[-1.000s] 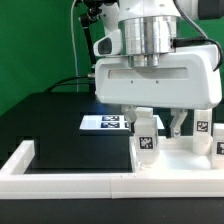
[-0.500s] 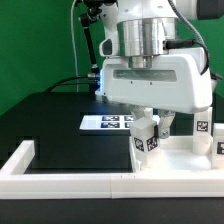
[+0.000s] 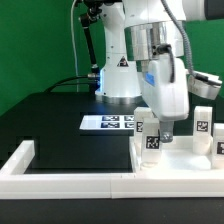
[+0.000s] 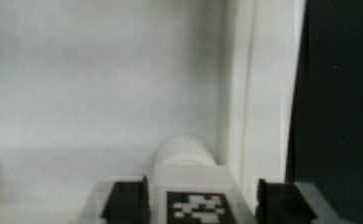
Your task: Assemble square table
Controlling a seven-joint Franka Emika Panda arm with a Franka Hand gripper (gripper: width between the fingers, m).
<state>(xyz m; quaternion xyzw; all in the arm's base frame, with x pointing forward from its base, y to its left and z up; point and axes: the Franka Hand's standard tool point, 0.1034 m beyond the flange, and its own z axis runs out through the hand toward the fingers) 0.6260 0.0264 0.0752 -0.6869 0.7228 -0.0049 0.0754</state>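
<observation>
The white square slab (image 3: 178, 160) lies inside the border wall at the exterior view's right. A short white leg block (image 3: 150, 138) with a black-and-white tag stands upright on the slab near its left corner. My gripper (image 3: 154, 124) reaches down from above and is shut on this leg. In the wrist view the leg (image 4: 187, 160) sits between the two dark fingers (image 4: 128, 205), with my gripper (image 4: 206, 196) around its tagged end and the slab (image 4: 89, 90) beneath. Two more tagged leg blocks (image 3: 203, 126) stand at the far right.
The marker board (image 3: 105, 123) lies flat on the black table behind the slab. The long low white border wall (image 3: 60, 181) runs along the front and turns up at the exterior view's left. The arm's base (image 3: 118, 70) stands behind.
The hand has turned about its vertical axis over the leg, from broadside to edge-on in the exterior view. The leg stays at the same spot on the slab.
</observation>
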